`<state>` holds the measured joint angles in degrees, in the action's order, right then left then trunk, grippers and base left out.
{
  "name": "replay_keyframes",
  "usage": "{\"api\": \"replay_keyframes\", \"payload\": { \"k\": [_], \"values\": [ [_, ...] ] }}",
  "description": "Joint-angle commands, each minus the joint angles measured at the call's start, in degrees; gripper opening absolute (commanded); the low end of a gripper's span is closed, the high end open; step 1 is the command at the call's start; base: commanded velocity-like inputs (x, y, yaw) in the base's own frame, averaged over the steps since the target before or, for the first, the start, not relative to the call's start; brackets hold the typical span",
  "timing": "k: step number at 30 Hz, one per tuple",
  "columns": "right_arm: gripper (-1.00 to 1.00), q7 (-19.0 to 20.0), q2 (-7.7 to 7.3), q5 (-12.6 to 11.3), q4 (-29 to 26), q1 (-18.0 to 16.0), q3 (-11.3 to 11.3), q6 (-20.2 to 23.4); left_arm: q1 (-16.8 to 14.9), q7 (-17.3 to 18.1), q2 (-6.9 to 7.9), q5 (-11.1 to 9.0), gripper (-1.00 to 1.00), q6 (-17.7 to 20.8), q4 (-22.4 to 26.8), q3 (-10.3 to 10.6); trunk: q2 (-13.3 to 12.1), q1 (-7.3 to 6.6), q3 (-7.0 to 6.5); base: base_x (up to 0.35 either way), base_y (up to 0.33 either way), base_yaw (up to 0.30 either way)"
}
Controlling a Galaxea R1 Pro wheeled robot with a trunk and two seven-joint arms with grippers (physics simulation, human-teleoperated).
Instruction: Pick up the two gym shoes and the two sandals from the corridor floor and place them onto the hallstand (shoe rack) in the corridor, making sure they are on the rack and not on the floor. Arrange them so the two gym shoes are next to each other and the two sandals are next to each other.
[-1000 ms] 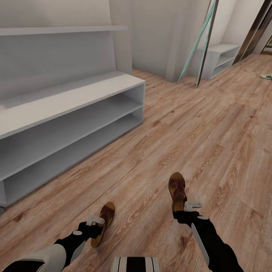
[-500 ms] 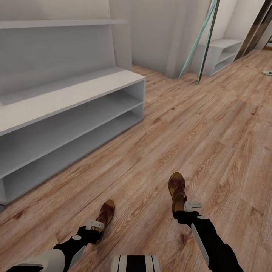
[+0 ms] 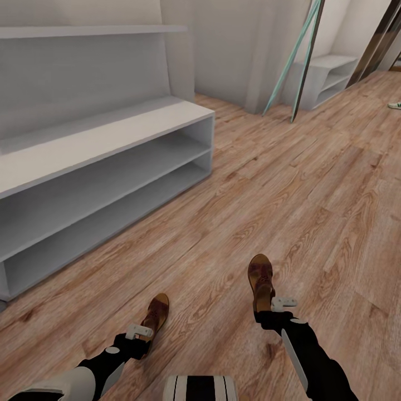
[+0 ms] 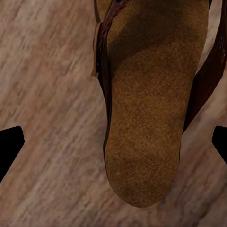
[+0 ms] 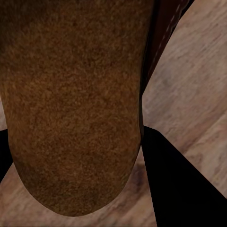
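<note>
The right gripper carries a sandal beside the hallstand [image 3: 111, 139].

Left gripper [image 3: 139, 333] is open over the left sandal [image 3: 156, 314], right gripper [image 3: 273, 303] clasps the right sandal [image 3: 260, 278], heels hidden; a gym shoe [image 3: 395, 105] lies cut off on the corridor floor [image 3: 289, 195].

Hallstand [image 3: 111, 150] left; one sandal [image 3: 260, 278] on floor [image 3: 289, 184], one in right gripper

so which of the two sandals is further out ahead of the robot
The sandal at the right gripper: that sandal reaches further forward over the floor than the one at the left gripper.
</note>
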<state>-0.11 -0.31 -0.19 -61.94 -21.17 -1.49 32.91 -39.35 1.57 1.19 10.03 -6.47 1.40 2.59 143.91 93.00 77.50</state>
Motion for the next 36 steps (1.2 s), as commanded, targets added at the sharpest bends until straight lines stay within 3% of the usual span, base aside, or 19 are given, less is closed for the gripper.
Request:
{"api": "replay_keyframes", "payload": {
  "k": [1, 8, 16, 24, 29, 36],
  "values": [
    [-1.00, -0.1, 0.01, -0.2, -0.1, 0.0, 0.0, 0.3, 0.0, 0.0, 0.03, 0.3, 1.00, -0.2, 0.0, 0.2, 0.0, -0.01, 0.05, 0.000, 0.000, 0.000],
    [-1.00, -0.2, 0.06, -0.2, -0.1, 0.0, 0.0, 0.3, 0.0, 0.0, 0.04, 0.3, 1.00, -0.2, 0.1, 0.2, 0.0, -0.01, 0.13, 0.000, 0.000, 0.000],
    [-1.00, -0.2, 0.12, -0.2, -0.1, 0.0, 0.0, 0.3, 0.0, 0.0, 0.04, 0.3, 1.00, -0.2, 0.1, 0.2, 0.1, 0.20, 2.51, 0.000, 0.000, 0.000],
    [-1.00, -0.2, 0.13, -0.2, -0.1, 0.0, 0.0, 0.3, 0.0, 0.0, 0.04, 0.3, 1.00, -0.2, 0.1, 0.2, 0.1, 0.20, 2.76, 0.000, 0.000, 0.000],
    [-1.00, -0.2, 0.13, -0.2, 0.0, 0.0, 0.0, 0.3, 0.0, 0.0, 0.04, 0.3, 1.00, -0.2, 0.2, 0.2, 0.2, 0.32, 4.24, 0.000, 0.000, 0.000],
    [-1.00, -0.2, 0.13, -0.2, -0.1, 0.0, 0.0, 0.3, 0.0, 0.0, 0.04, 0.3, 1.00, -0.2, 0.2, 0.2, 0.2, 0.32, 4.46, 0.000, 0.000, 0.000]
  ]
}}
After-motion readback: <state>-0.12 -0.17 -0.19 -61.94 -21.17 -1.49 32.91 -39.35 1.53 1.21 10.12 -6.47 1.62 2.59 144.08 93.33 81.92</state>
